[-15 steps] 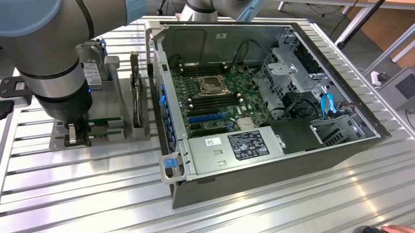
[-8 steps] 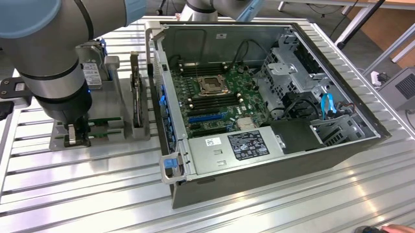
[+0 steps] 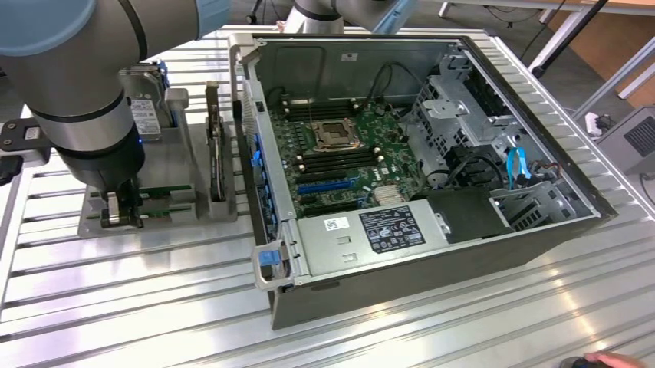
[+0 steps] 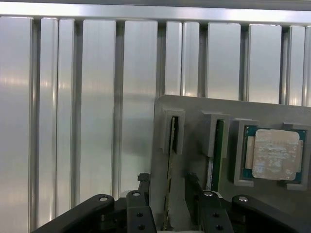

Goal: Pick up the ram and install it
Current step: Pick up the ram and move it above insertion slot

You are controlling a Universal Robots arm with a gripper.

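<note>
- Found the gripper (image 4: 168,187) low over the grey holder (image 4: 194,145), jaws part spread and straddling the ram (image 4: 170,165). Saw a strip of holder on either side of the stick, so judged no pinch yet.
- Placed the ram upright on its edge in a holder slot on the ribbed table (image 4: 97,97), well off to the exterior view's left of the open computer case (image 3: 430,276).
- Could close off-centre: would shove the stick against the slot walls and cock or bind it on the lift.
- Could foul the second stick (image 4: 218,145) just beside, given little room for a finger between the two.
- Might hold too lightly on a thin, smooth board: would let it slide or swing in the jaws.
- Might squeeze on the small chips rather than bare board: would risk cracked parts.
- Could strike the dark expansion card (image 3: 215,153), standing between holder and case, on a low path across.
- Would not seat in the narrow memory slots (image 3: 343,165) if carried tilted or turned; would jam or stress the board under a push.
</note>
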